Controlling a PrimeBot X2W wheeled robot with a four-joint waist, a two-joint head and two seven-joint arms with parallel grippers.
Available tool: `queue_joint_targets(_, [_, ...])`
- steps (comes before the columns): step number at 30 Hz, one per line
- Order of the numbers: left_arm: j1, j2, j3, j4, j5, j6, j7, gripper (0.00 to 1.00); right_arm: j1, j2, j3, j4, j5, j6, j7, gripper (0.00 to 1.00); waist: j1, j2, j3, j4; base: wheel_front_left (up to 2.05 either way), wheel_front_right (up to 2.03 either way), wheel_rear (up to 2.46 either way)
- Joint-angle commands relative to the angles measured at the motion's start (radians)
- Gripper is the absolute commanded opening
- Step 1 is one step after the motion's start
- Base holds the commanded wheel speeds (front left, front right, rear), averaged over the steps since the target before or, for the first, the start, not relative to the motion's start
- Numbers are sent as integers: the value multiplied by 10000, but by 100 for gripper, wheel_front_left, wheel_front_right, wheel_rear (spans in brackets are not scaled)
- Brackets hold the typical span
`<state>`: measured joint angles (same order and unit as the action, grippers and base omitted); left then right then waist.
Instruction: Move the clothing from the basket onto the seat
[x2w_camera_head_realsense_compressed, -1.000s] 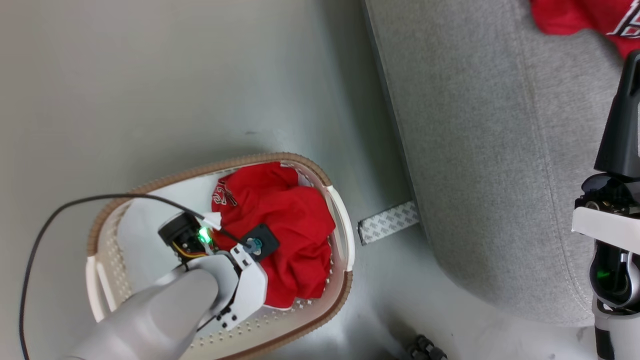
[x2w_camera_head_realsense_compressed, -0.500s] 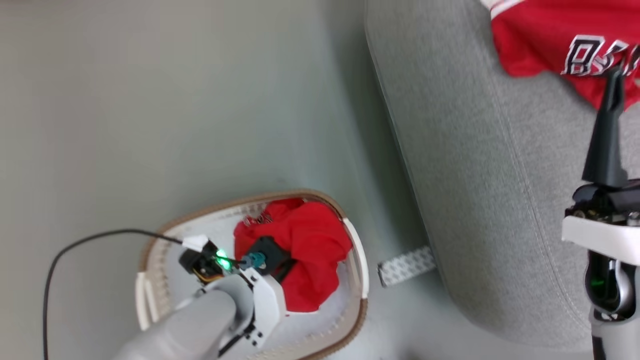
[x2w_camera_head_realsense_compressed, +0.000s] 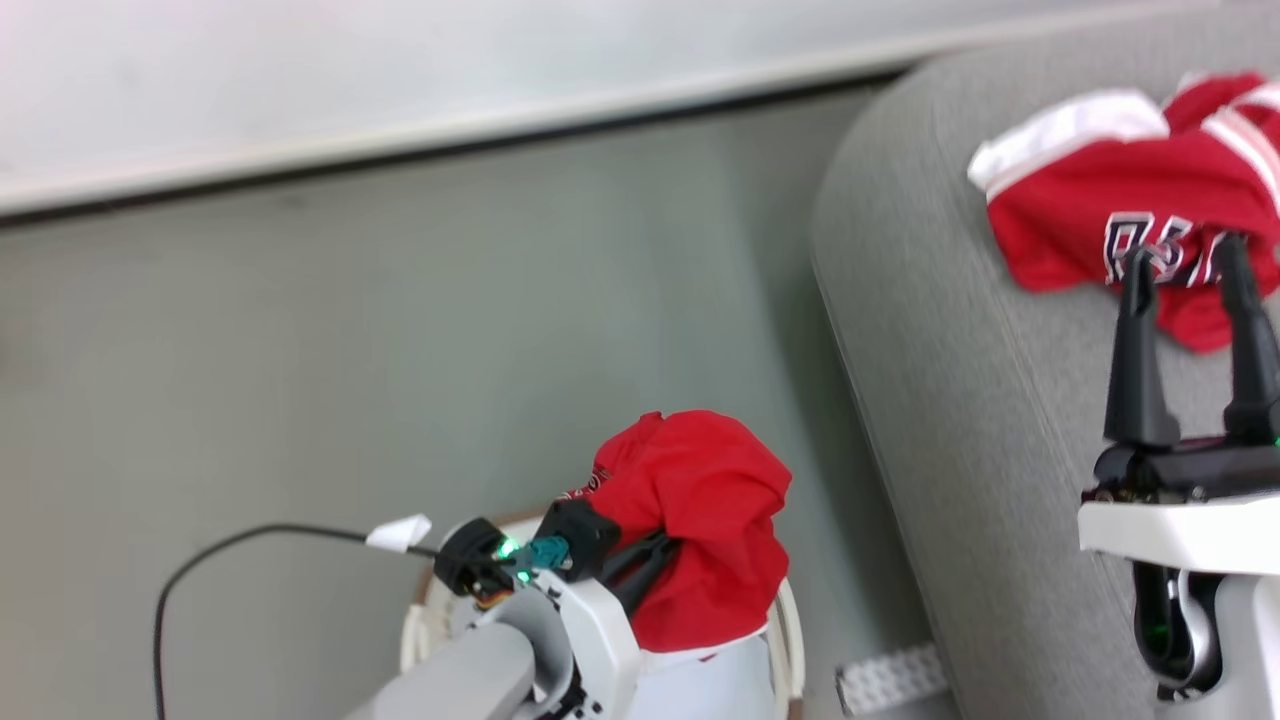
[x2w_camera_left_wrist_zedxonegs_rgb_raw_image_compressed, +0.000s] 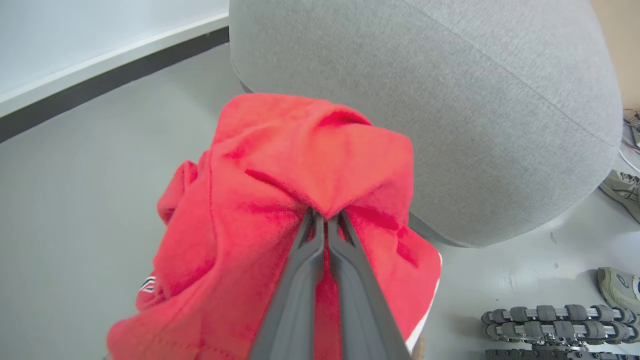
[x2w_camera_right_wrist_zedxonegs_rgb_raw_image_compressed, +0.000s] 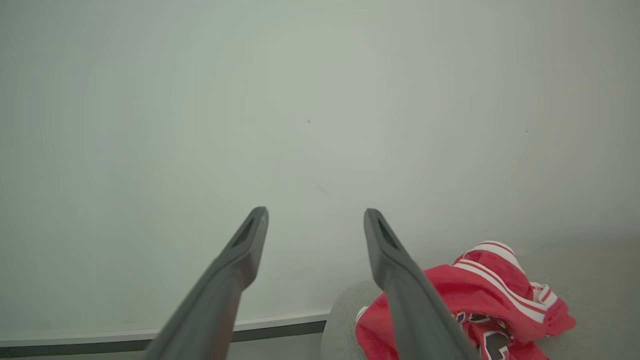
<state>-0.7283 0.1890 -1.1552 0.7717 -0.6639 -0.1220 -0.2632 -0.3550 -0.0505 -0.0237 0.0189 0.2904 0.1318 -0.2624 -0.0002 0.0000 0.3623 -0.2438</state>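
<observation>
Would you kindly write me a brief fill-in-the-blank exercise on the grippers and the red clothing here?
1. The left gripper is ____ on a bunched red garment.
2. The right gripper, holding nothing, stands ____.
3. The jersey lying on the grey seat has ____ striped trim.
Missing words: shut; open; white.

1. Saw left gripper (x2w_camera_head_realsense_compressed: 655, 560) pinching bunched red clothing (x2w_camera_head_realsense_compressed: 700, 500), hanging above basket (x2w_camera_head_realsense_compressed: 792, 640).
2. Found second red jersey (x2w_camera_head_realsense_compressed: 1080, 200) lying on grey seat (x2w_camera_head_realsense_compressed: 950, 420), lettering facing up.
3. Noted right gripper (x2w_camera_head_realsense_compressed: 1181, 252) over seat, fingers spread apart, pointing toward jersey.
4. Spotted tape strip (x2w_camera_head_realsense_compressed: 890, 680) on floor just beside seat.
</observation>
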Motion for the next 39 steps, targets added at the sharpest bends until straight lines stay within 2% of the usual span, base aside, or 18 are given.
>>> queue_joint_targets(1, [302, 23, 183, -232, -75, 76, -14, 0, 206, -82, 23, 112, 35, -22, -16, 100, 2, 0, -961, 563, 0, 0, 0])
queue_joint_targets(11, [1221, 348, 1612, -2266, 60, 465, -13, 0, 1059, -442, 562, 855, 478, -22, -16, 100, 2, 0, -2544, 1112, 0, 0, 0])
queue_joint_targets(20, [1166, 717, 2265, -4018, -129, 854, 65, 0, 1855, -504, 1055, 1300, 808, -22, -16, 100, 2, 0, -3464, 1560, 0, 0, 0])
queue_joint_targets(31, [540, 1146, 2960, -5953, -437, 1433, 703, 0, 2177, -330, 1714, 1513, 953, -23, -16, 100, 2, 0, -3802, 1788, 0, 0, 0])
queue_joint_targets(39, [397, 1405, 3206, -6516, -592, 1656, 931, 0, 2127, -266, 2018, 1564, 937, -23, -16, 100, 2, 0, -3731, 1758, 0, 0, 0])
